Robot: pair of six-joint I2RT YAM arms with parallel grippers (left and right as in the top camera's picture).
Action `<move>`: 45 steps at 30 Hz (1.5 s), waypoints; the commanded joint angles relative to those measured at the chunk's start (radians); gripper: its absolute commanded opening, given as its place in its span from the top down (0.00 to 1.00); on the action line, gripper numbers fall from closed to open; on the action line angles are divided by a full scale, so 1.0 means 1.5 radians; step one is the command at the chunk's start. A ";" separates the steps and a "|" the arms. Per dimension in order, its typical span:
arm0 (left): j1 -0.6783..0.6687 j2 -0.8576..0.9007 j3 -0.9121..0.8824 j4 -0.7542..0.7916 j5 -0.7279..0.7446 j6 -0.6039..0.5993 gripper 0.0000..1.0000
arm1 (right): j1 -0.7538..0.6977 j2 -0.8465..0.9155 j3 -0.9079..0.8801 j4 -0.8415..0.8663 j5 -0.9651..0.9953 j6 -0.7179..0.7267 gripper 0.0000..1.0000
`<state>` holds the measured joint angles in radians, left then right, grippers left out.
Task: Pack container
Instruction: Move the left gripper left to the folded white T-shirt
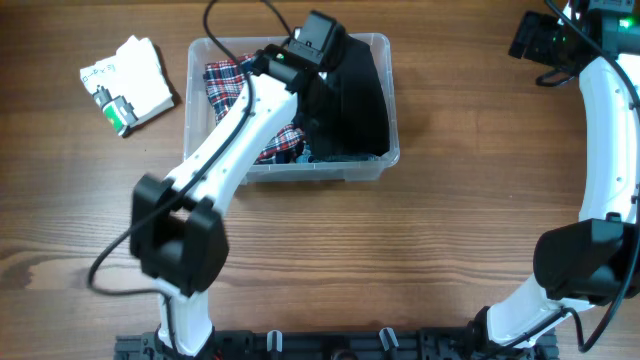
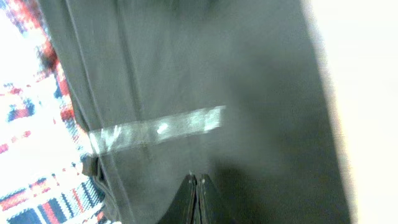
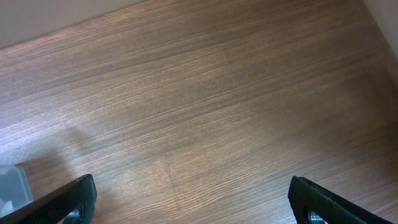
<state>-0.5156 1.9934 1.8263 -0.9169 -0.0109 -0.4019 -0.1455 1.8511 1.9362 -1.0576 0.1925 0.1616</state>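
Note:
The clear container [image 1: 378, 45] stands at the back middle of the table. It holds a red, white and blue plaid garment [image 1: 222, 82] on its left side and a black garment [image 1: 362, 100] on its right. My left gripper [image 1: 312, 92] is above the container. In the left wrist view its fingers [image 2: 197, 182] are shut together and are above the black garment [image 2: 205, 74], with the plaid garment [image 2: 25, 130] at the left. My right gripper [image 3: 193, 198] is open and empty over bare wood at the far right back corner [image 1: 540, 40].
A folded white garment with a green and grey tag [image 1: 128, 82] lies on the table left of the container. A corner of the container [image 3: 12, 183] shows at the left edge of the right wrist view.

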 commanded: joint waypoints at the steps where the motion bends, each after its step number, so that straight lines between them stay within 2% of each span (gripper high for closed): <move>1: -0.007 -0.091 0.023 0.052 -0.032 -0.001 0.96 | 0.001 0.005 -0.001 0.002 0.012 -0.003 0.00; 7: -0.006 -0.090 0.023 0.083 -0.092 0.004 0.96 | 0.001 0.005 -0.001 0.002 0.012 -0.003 0.00; 10: 0.005 -0.092 0.023 0.064 -0.202 0.006 0.96 | 0.001 0.005 -0.001 0.002 0.012 -0.003 0.00; 11: 0.016 -0.097 0.023 0.055 -0.239 0.006 0.95 | 0.001 0.005 -0.001 0.002 0.012 -0.003 0.00; 13: 0.047 -0.108 0.023 0.034 -0.250 0.002 0.89 | 0.001 0.005 -0.001 0.002 0.012 -0.003 0.00; 15: 0.093 -0.119 0.023 0.012 -0.223 -0.015 0.85 | 0.001 0.005 -0.001 0.002 0.012 -0.003 0.00; 18: 0.176 -0.122 0.023 -0.007 -0.133 -0.019 0.80 | 0.001 0.005 -0.001 0.002 0.012 -0.003 0.00; 20: 0.239 -0.120 0.023 -0.016 -0.073 -0.019 0.73 | 0.001 0.005 -0.001 0.002 0.012 -0.003 0.00; 22: 0.303 -0.120 0.023 -0.021 0.001 -0.019 0.59 | 0.001 0.005 -0.001 0.002 0.012 -0.003 0.00; 27: 0.464 -0.119 0.023 -0.013 0.205 -0.035 0.37 | 0.001 0.005 -0.001 0.002 0.012 -0.003 0.00; 30: 0.540 -0.117 0.018 -0.012 0.240 -0.037 0.20 | 0.001 0.005 -0.001 0.002 0.012 -0.003 0.00; 32: 0.577 -0.116 0.007 -0.007 0.239 -0.039 0.00 | 0.001 0.005 -0.001 0.002 0.012 -0.003 0.00; 38: 0.639 -0.098 -0.049 0.026 0.248 -0.051 0.00 | 0.001 0.005 -0.001 0.002 0.012 -0.003 0.00; 45: 0.650 -0.034 -0.094 0.071 0.249 -0.051 0.00 | 0.001 0.005 -0.001 0.002 0.012 -0.003 0.00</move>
<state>0.4534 1.8740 1.7134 -0.8291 0.3454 -0.4725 -0.1455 1.8511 1.9362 -1.0580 0.1925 0.1616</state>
